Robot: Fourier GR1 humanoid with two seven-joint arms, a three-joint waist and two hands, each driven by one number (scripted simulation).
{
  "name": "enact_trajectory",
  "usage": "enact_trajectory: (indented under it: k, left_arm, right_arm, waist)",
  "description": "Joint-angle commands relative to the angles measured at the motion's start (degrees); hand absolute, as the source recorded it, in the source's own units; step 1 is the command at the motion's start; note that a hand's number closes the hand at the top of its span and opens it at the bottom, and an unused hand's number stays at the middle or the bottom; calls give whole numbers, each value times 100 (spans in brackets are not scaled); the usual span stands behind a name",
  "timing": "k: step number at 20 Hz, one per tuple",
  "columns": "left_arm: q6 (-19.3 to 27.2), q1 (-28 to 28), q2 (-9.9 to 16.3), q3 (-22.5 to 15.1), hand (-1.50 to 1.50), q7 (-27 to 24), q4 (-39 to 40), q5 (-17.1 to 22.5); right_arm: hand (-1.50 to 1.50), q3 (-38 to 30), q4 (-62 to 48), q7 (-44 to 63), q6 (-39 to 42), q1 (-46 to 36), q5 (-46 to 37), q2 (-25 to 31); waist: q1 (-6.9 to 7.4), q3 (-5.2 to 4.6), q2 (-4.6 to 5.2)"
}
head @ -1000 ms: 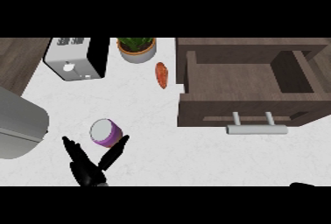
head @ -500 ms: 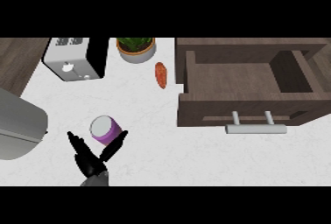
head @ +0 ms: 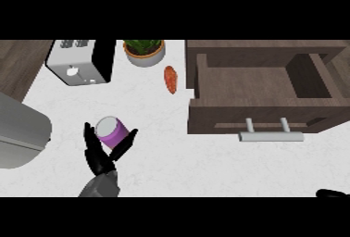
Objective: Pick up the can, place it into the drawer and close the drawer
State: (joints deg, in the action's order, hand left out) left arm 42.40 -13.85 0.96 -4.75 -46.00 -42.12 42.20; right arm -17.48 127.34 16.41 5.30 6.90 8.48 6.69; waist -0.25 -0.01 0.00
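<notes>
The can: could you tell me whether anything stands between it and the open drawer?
Nothing visible does. The can sits between the left hand's fingers; bare counter runs to the open drawer. The carrot lies farther back, off that line.

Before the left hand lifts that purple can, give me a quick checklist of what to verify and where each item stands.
1. Left hand around the can: ok, thumb and fingers flank it.
2. Fingers actually closed on the can: cannot tell.
3. Drawer open to receive it: ok.
4. Drawer interior free of items: ok.
5. Counter path from can to drawer: ok, the carrot lies off to the far side.
6. Right hand out of the way: ok, at the lower right edge.
</notes>
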Motion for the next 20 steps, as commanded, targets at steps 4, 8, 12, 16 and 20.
enact_trajectory:
  k: [4,8,12,16,20]
  left_arm:
    - [-1146,-392,353,267,150,139,487,-54]
    - [-1377,-644,-55,596,150,-584,1186,-172]
    - [-1543,-1043,274,674,150,-304,1292,-302]
    - [-2439,-1524,478,-358,150,566,1383,-881]
    - [-3694,-1628,748,-699,150,729,1521,-1129]
  right_arm:
    - [-150,139,493,254,-77,181,-116,-195]
    - [-150,317,-110,-251,-25,-14,-521,-280]
    - [-150,-337,-29,-25,202,-54,155,131]
    - [-150,83,-36,-105,-19,-159,-234,-143]
    - [-150,246,106,0,-73,-189,-444,-158]
  waist:
    - [-15,-3,2]
    - [-12,-3,11]
    - [-27,-2,6]
    - [-127,-3,27]
    - [-96,-9,34]
